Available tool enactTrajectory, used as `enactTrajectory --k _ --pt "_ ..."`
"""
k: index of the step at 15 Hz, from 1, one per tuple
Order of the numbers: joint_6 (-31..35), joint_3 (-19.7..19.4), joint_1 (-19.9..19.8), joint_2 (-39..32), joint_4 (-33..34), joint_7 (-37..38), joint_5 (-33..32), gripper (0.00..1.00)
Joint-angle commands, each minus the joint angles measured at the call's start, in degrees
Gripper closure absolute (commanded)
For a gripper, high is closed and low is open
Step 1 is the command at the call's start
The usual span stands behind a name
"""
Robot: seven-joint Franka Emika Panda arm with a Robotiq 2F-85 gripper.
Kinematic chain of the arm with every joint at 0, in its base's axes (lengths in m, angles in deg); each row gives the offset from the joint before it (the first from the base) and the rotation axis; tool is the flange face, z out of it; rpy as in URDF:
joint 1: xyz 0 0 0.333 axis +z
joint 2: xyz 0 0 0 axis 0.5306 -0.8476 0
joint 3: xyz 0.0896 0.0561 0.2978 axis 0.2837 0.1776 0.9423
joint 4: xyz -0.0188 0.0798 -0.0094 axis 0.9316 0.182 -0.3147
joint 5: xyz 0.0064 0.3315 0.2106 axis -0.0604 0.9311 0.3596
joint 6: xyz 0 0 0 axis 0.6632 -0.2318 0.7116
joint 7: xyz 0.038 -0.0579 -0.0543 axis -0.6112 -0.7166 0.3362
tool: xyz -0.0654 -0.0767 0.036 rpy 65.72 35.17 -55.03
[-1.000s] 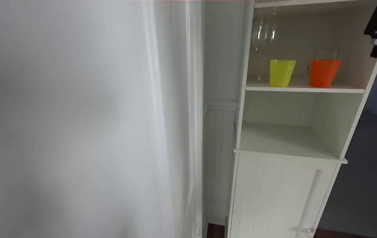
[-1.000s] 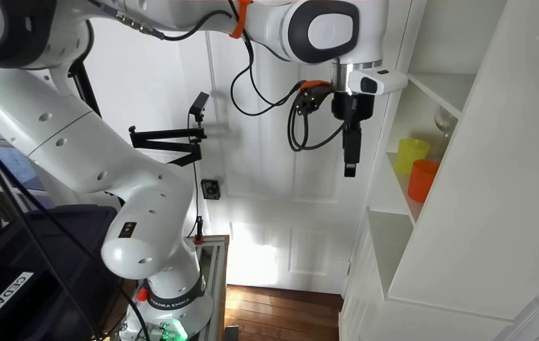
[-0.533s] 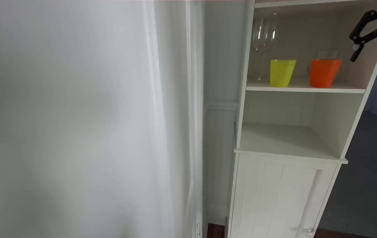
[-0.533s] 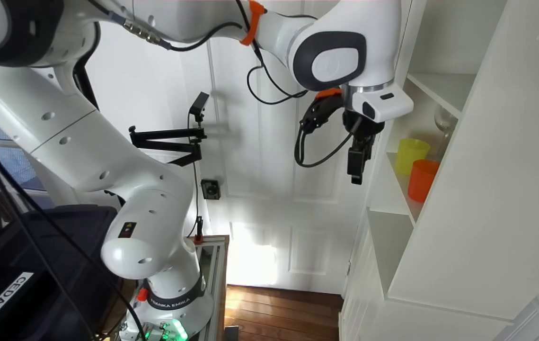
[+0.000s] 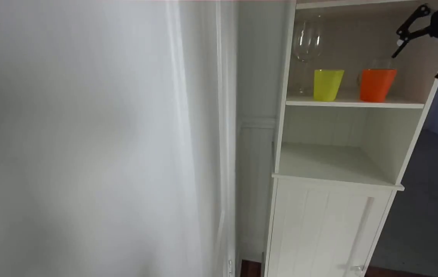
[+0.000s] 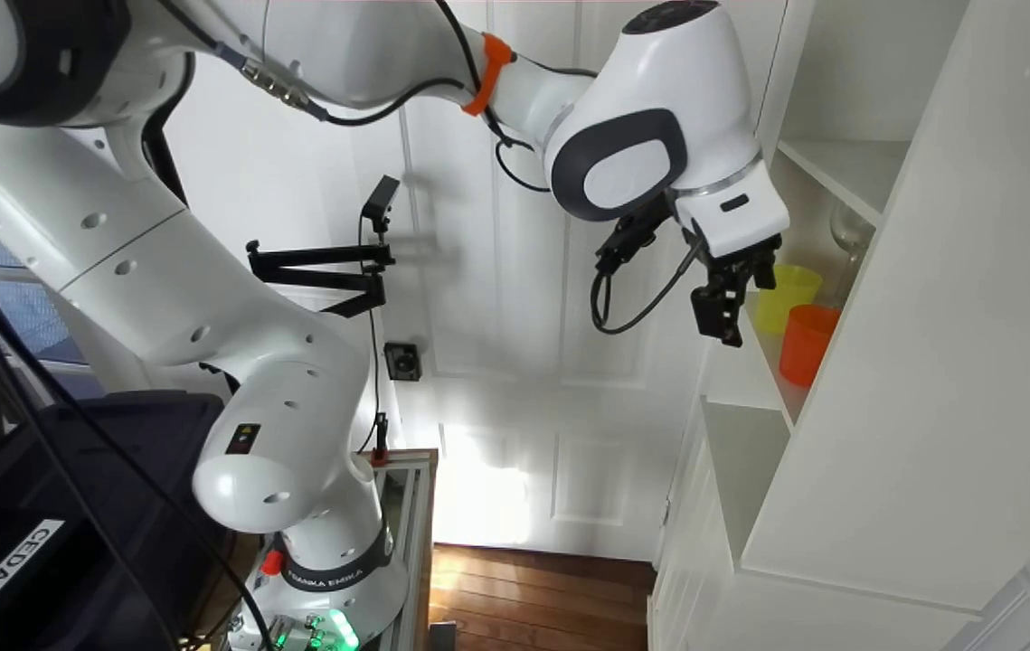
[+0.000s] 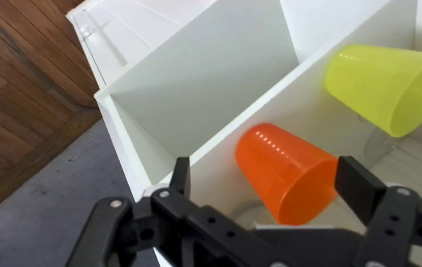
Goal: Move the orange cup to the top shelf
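Note:
The orange cup (image 5: 377, 85) stands upright on the middle shelf (image 5: 353, 104) near its front edge; it also shows in an exterior view (image 6: 809, 345) and in the wrist view (image 7: 270, 163). My gripper (image 5: 417, 65) is open and empty, outside the cabinet, higher than the cup and to its right there. In an exterior view the gripper (image 6: 725, 312) is tilted toward the shelves, apart from the cup. In the wrist view the cup lies between the two fingertips (image 7: 264, 176), beyond them. The top shelf board (image 6: 840, 176) is above the cups; its surface is partly hidden by the cabinet side.
A yellow-green cup (image 5: 328, 85) stands beside the orange cup. A stemmed clear glass (image 5: 306, 46) stands behind it, and another clear glass (image 5: 382, 63) is behind the orange cup. The cabinet side panel (image 6: 921, 362) and the white door (image 6: 560, 362) bound the space.
My gripper has moved toward the cabinet and tilted toward the shelves, turning so that both spread fingers now show in an exterior view. The cups have not moved.

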Motion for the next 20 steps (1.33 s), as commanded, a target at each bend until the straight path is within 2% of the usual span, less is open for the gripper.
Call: enactTrajectory --k 1,7,20 --pt "8.9 0.9 -0.5 -1.3 -2.0 5.8 2.2 0.00" --pt "11.1 0.9 -0.4 -5.2 -1.5 12.2 1.4 0.00" --pt "11.5 -0.5 -0.1 -9.9 1.4 18.1 1.1 0.00"
